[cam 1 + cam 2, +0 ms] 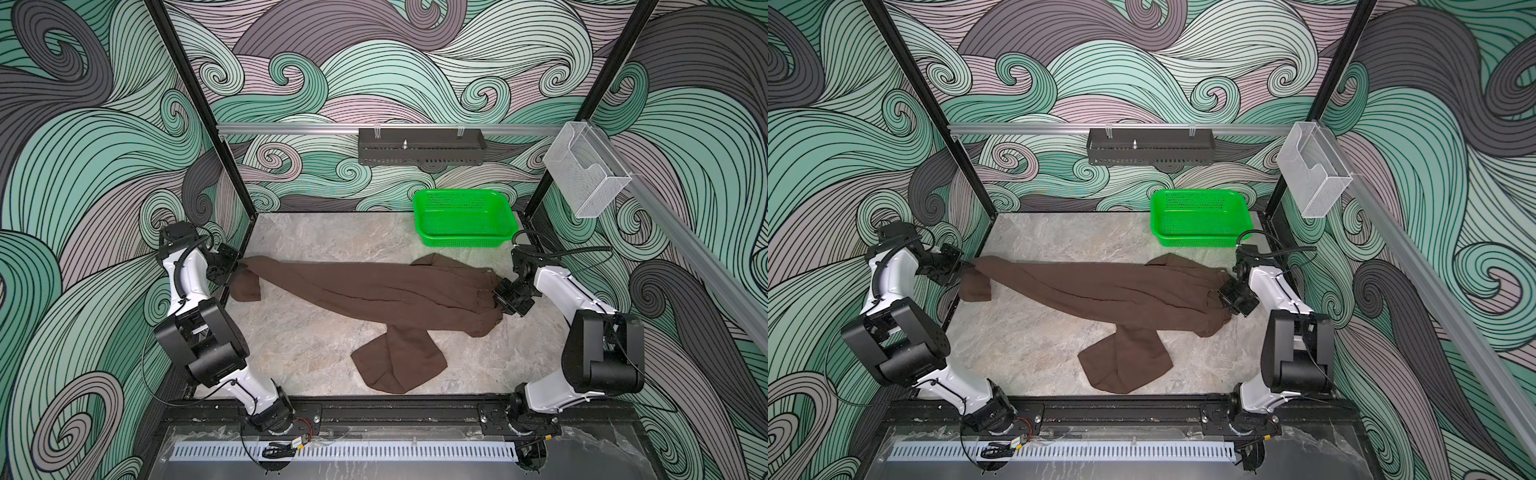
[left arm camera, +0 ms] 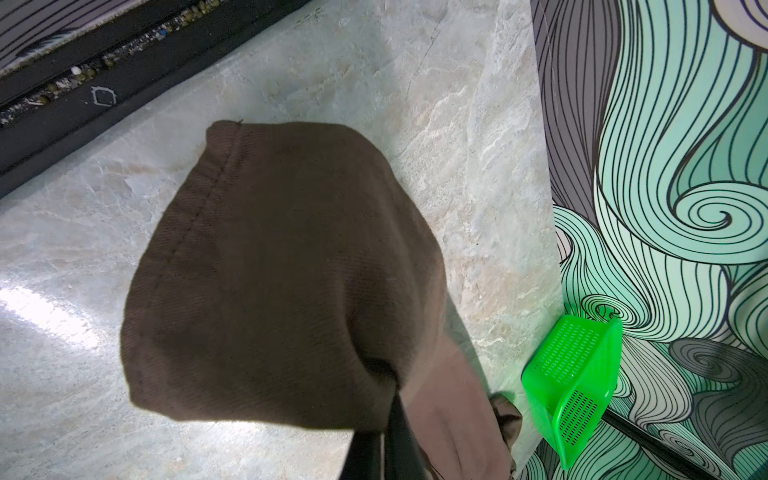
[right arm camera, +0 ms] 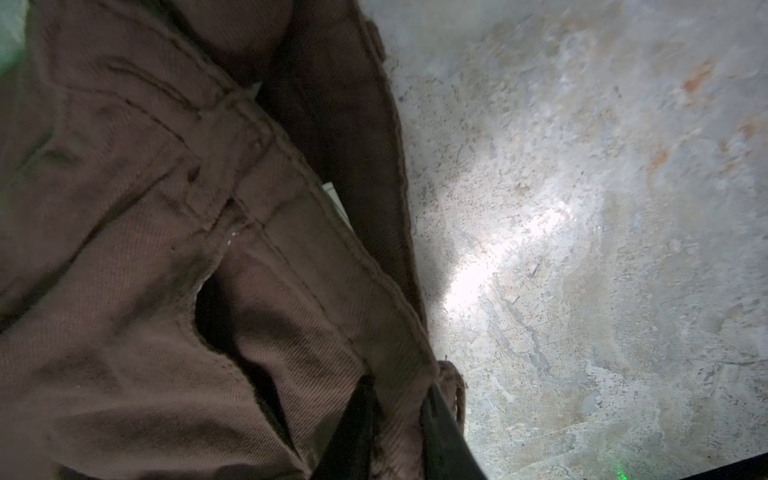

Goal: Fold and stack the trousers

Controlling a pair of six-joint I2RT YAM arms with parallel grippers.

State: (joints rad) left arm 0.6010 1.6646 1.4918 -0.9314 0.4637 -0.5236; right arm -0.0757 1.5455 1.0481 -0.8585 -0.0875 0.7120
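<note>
No fold yet: trousers (image 1: 374, 291) stretched across bench (image 1: 311, 353) middle, spare leg flopped toward front edge. Left tool (image 1: 240, 266) pinching leg above hem (image 2: 199, 199); right tool (image 1: 497, 297) astride waistband (image 3: 332, 270), grip unclear. Folding, stacking all left.

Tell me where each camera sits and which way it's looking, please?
Both top views: high above the front edge, looking down toward the back wall; left arm, right arm, trousers, green basket and table all show.
Left wrist: on the left arm, looking past its fingers at the hanging trouser-leg hem, basket beyond.
Right wrist: on the right arm, looking past its fingers at the waistband and table.
Shared: top views and left wrist both show the basket.
</note>
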